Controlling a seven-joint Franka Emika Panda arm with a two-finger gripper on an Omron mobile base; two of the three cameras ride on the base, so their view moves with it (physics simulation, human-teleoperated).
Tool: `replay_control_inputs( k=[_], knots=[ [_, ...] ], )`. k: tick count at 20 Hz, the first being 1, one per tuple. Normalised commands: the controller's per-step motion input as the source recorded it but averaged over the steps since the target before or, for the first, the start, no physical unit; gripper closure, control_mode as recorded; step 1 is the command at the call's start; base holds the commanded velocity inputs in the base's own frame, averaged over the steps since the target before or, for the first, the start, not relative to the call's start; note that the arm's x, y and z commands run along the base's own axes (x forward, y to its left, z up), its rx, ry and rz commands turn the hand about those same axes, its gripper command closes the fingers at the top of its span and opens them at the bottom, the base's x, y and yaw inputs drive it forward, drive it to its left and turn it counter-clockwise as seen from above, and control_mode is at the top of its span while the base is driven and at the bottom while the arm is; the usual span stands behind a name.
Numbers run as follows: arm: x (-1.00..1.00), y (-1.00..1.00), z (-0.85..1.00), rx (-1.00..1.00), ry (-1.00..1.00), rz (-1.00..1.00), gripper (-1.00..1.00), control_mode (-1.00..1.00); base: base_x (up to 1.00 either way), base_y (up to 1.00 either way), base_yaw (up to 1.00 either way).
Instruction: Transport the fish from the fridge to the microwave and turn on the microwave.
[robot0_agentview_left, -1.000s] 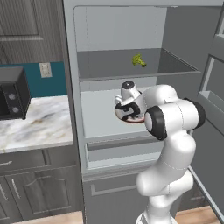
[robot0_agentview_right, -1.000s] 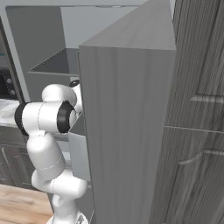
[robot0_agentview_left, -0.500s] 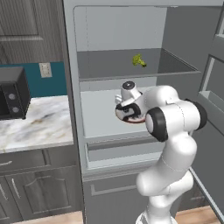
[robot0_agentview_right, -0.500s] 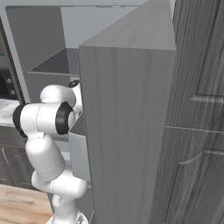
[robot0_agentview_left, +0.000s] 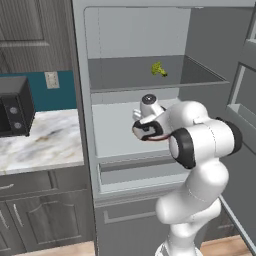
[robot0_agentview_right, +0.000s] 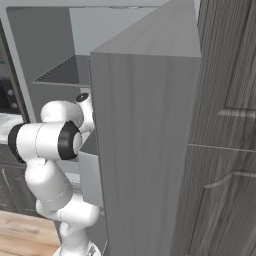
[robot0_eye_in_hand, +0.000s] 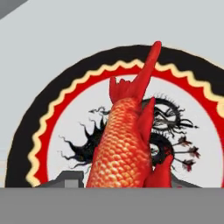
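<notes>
So you've got the arm reaching into the open fridge (robot0_agentview_left: 95, 150), with the tool (robot0_agentview_left: 146, 131) down at the middle shelf, right over the round plate (robot0_eye_in_hand: 52, 131) with the black rim, the red ring and the yellow zigzag. The fish (robot0_eye_in_hand: 124, 153) is lying on that plate, scaly orange-red body running up the middle of the hand view and the tail pointing toward the plate's far rim. It sits over the dark inky drawing in the plate's white centre.

Honestly you can't tell from these shots how wide the tool's jaws stand or whether they're touching the fish; the fingertips are cut off at the bottom of the hand view and the wrist blocks them in the left base view. Only a sliver of the plate's red edge peeks out under the wrist there.

Up on the shelf above there's a small yellow-green vegetable (robot0_agentview_left: 159, 69), well apart from the tool. Off to the left, a small black box with round knobs (robot0_agentview_left: 15, 106) sits on the marble countertop (robot0_agentview_left: 45, 145). In the right base view the fridge's open door (robot0_agentview_right: 145, 140) hides most of the inside, with the arm's elbow beside it.
</notes>
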Motion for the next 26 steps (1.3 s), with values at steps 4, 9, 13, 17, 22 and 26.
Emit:
replay_control_inputs(
  k=[4,9,13,17,22,26],
  knots=[
    [-0.34,0.00,0.27,0.00,-0.12,0.00,1.00,-1.00,0.00,0.00,0.00],
    [-0.38,0.00,0.16,0.02,-0.11,0.00,1.00,-1.00,0.00,0.00,0.00],
    [-0.47,0.00,0.22,0.02,-0.02,0.00,1.00,-1.00,0.00,0.00,0.00],
    [-0.42,0.00,0.63,0.03,0.01,0.00,1.00,-1.00,0.00,0.00,0.00],
    [-0.46,0.00,0.60,0.01,0.01,0.00,1.00,-1.00,0.00,0.00,0.00],
    [-0.59,0.00,0.37,0.00,0.00,0.00,1.00,-1.00,0.00,0.00,0.00]
  ],
)
